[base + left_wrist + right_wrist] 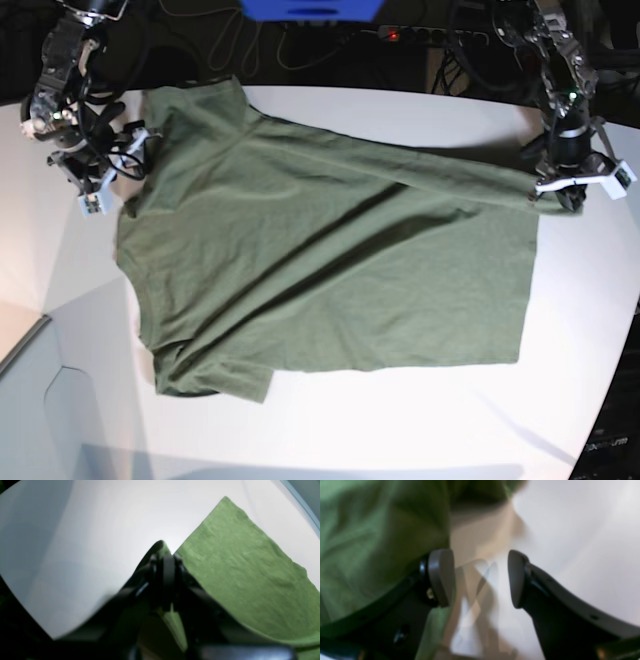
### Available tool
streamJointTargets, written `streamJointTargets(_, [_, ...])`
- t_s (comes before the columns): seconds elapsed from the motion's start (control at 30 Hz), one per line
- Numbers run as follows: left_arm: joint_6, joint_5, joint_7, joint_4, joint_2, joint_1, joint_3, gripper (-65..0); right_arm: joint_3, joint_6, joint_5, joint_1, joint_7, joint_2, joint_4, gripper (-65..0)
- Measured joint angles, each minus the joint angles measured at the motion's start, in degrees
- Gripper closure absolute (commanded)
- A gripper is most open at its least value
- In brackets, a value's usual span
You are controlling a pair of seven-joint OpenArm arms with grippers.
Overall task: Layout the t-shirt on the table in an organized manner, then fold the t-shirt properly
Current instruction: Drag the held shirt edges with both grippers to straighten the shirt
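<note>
Beyond the far edge we see a dark background strung with black cables (215, 45), a blue object (310, 9) at centre, and a power strip (420, 34) showing a red light. At near left stands a pale grey surface (45, 400).

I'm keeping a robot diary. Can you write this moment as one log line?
stage: spreading | t-shirt: partly spread on table, one part held up | left gripper: shut on t-shirt | right gripper: open, beside t-shirt

The t-shirt (330, 270) is soft, matt olive cloth, finely textured and creased. The worktop (400, 420) is smooth, matt white. The right gripper (480, 578) has smooth grey pads (441, 577) on black plastic arms.
</note>
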Motion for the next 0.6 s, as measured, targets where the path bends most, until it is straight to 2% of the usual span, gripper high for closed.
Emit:
streamJointTargets(0.37, [0.0,-0.07,0.0,0.0,-0.11,0.0,-0.35,-0.1,0.04,0.0,-0.22,-2.38,-0.44,-1.57,7.93,-34.4])
streamJointTargets(0.6, [0.0,-0.02,-0.02,0.0,-0.09,0.0,-0.02,-0.1,-3.56,0.0,-0.28,-3.5,-0.35,-1.6,7.82,-34.2])
